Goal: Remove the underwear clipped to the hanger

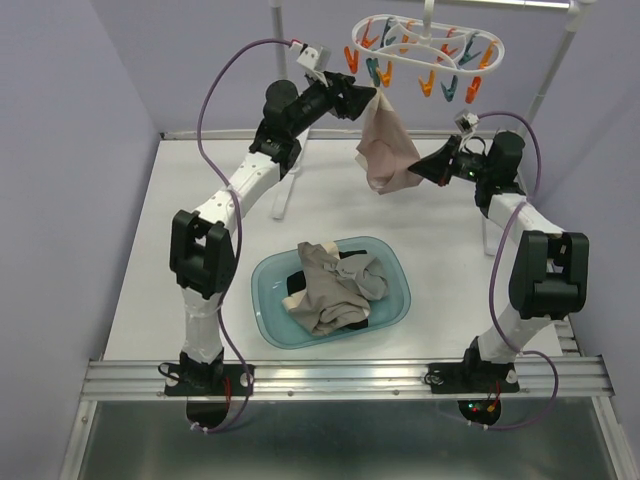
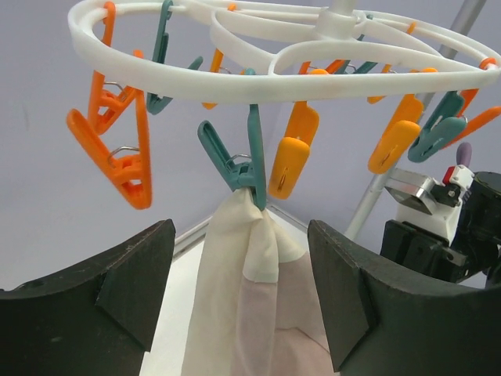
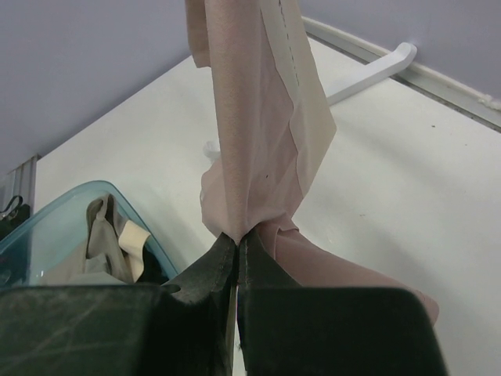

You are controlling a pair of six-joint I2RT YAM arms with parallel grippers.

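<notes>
The white oval hanger (image 1: 430, 40) hangs at the top with orange and teal clothespins. A pale pink underwear (image 1: 385, 145) hangs from one teal pin (image 2: 241, 166) at the hanger's left end. My left gripper (image 1: 370, 100) is open just below that pin, its jaws either side of the cloth's top (image 2: 246, 258) and apart from it. My right gripper (image 1: 418, 165) is shut on the pink underwear's lower part (image 3: 258, 149). Beige, grey and black underwear (image 1: 335, 285) lie in the teal basin (image 1: 265, 305).
White rack poles (image 1: 278, 40) stand at the back, with a white foot (image 3: 376, 70) on the table. The basin sits at the table's middle front. The purple back wall is close behind the hanger.
</notes>
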